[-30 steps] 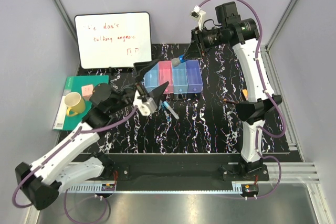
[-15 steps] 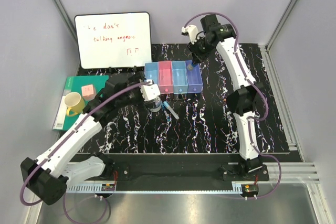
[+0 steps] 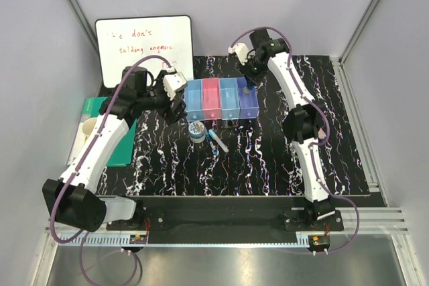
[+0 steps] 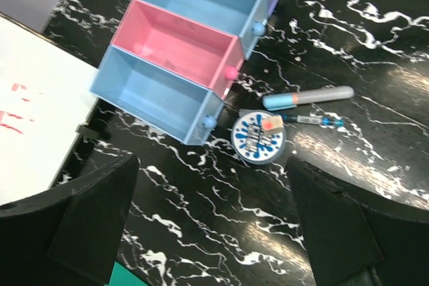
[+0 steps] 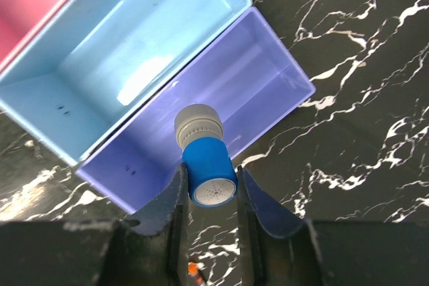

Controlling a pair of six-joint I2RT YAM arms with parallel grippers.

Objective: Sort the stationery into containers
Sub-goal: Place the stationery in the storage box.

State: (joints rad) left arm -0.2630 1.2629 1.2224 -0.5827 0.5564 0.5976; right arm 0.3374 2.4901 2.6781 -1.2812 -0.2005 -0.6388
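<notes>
Four joined containers stand in a row: light blue (image 3: 194, 98), pink (image 3: 211, 97), light blue (image 3: 230, 97) and purple (image 3: 247, 100). My right gripper (image 3: 249, 81) (image 5: 209, 189) is shut on a blue-capped grey cylinder (image 5: 204, 159), held over the purple bin (image 5: 221, 92). To the left of the row, my left gripper (image 3: 175, 104) (image 4: 214, 232) stands wide open above bare table, holding nothing. In front of the bins lie a round white-blue tub, a blue and orange marker (image 4: 308, 97) and a thin blue pen (image 4: 312, 120).
A whiteboard (image 3: 143, 50) stands at the back left. A green notebook (image 3: 125, 144) and a yellow mug (image 3: 86, 128) lie on the left, partly under my left arm. A small orange-tipped piece (image 5: 194, 271) shows on the table below my right fingers.
My left arm swung back and to the left, from in front of the bins to beside the leftmost one. My right gripper carried the cylinder down over the purple bin.
</notes>
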